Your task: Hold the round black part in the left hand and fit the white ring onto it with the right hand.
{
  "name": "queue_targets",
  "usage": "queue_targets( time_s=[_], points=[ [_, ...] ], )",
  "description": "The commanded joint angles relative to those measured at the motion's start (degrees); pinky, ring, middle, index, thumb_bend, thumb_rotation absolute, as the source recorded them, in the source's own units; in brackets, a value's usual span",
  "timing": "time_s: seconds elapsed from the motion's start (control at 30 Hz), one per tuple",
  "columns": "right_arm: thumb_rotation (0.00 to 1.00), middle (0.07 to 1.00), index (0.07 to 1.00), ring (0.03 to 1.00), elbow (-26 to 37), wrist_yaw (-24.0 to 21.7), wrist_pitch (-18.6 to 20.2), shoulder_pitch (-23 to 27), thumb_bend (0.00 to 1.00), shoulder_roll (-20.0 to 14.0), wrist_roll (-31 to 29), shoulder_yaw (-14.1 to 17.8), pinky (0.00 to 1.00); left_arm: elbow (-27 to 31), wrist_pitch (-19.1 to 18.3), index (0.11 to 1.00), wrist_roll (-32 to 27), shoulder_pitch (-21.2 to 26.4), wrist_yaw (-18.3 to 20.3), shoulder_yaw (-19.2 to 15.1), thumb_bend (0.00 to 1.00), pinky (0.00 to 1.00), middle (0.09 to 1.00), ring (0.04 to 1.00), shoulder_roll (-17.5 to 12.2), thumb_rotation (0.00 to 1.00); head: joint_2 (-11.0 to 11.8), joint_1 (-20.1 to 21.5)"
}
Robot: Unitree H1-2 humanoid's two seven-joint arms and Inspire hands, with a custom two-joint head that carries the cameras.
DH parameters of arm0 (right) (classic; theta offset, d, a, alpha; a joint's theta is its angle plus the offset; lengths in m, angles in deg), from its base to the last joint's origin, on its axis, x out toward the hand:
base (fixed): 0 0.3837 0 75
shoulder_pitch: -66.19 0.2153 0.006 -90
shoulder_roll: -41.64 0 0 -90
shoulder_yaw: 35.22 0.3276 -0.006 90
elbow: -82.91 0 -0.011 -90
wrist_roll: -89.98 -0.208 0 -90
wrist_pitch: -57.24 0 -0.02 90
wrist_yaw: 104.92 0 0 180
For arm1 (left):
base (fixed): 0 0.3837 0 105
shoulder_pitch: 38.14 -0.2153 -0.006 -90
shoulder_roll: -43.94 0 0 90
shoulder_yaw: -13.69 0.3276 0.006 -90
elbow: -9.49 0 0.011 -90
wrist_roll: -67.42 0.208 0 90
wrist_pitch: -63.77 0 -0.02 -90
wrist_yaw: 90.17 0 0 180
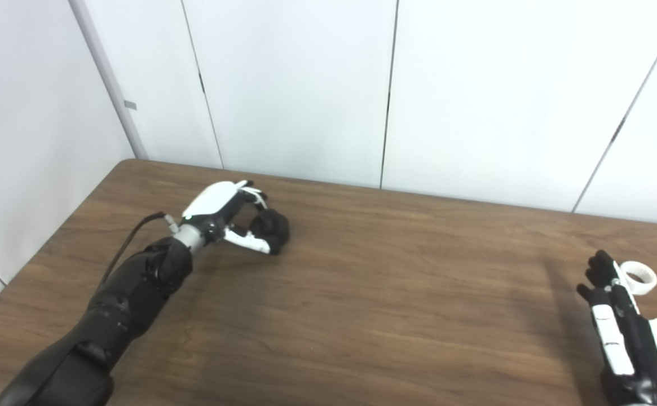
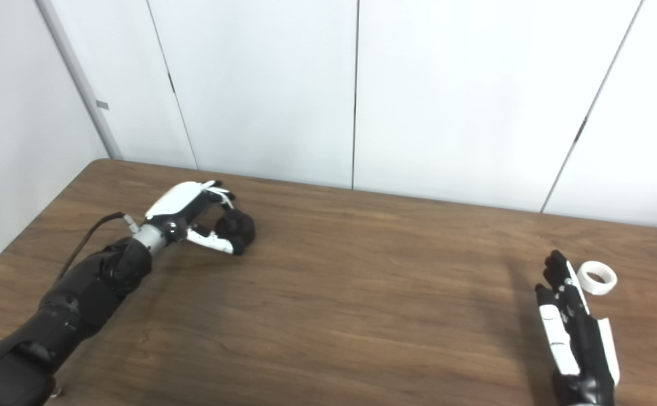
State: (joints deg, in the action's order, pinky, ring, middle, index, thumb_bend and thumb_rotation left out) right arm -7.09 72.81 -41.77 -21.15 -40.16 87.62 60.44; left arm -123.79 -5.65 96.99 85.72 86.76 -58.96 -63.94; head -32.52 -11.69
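Note:
The round black part (image 1: pixel 274 227) rests on the wooden table (image 1: pixel 396 304) at the back left. My left hand (image 1: pixel 228 216) is curled round it, fingers over the top and the white thumb in front, and most of the part shows. The white ring (image 1: pixel 639 277) lies flat on the table at the far right. My right hand (image 1: pixel 616 316) sits just left of and nearer than the ring, fingers straight and apart, holding nothing. Its fingertips reach level with the ring and do not grip it.
White wall panels (image 1: pixel 305 90) stand close behind the table's back edge and along its left side. A black cable (image 1: pixel 131 237) runs along my left forearm. Bare wood stretches between the two hands.

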Motion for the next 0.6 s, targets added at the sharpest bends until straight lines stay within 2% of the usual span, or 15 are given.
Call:
queue_targets(
  time_s=[0.0,0.07,0.13,0.37,0.57],
  points=[
    [0.77,0.957,0.944,0.969,-0.1,0.1,-0.5,-1.6,0.36,0.7,-0.3,-0.5,0.92,4.3,-0.4,0.479,0.3,0.1,0.9,-0.3,0.52,1.00,0.846,0.998,-0.4,0.05,-0.2,0.0],
    [0.79,0.962,0.948,0.973,0.1,-0.1,-1.0,-1.6,0.35,0.4,0.0,-0.6,0.92,7.3,-0.8,0.479,0.7,-1.3,1.7,-0.3,0.53,1.00,0.850,1.000,0.2,0.05,-0.2,0.0],
    [0.78,0.958,0.943,0.967,0.8,-0.1,-1.5,-1.7,0.36,0.4,0.1,-0.6,0.91,10.3,-1.1,0.479,1.2,-2.7,2.1,-0.2,0.53,1.00,0.851,1.000,0.9,0.05,-0.4,0.3],
    [0.76,0.953,0.932,0.959,4.9,-0.2,-0.1,-2.2,0.37,0.5,-0.3,-0.9,0.89,19.8,-1.8,0.478,1.1,-7.0,4.3,-0.3,0.53,1.00,0.850,1.000,3.2,0.05,-1.1,1.3],
    [0.73,0.930,0.907,0.940,10.8,0.2,1.8,-2.7,0.36,1.3,-0.1,-1.6,0.84,22.9,3.3,0.478,0.1,-9.1,5.8,0.4,0.53,1.00,0.850,1.000,5.5,0.06,-1.5,3.1]
  ],
)
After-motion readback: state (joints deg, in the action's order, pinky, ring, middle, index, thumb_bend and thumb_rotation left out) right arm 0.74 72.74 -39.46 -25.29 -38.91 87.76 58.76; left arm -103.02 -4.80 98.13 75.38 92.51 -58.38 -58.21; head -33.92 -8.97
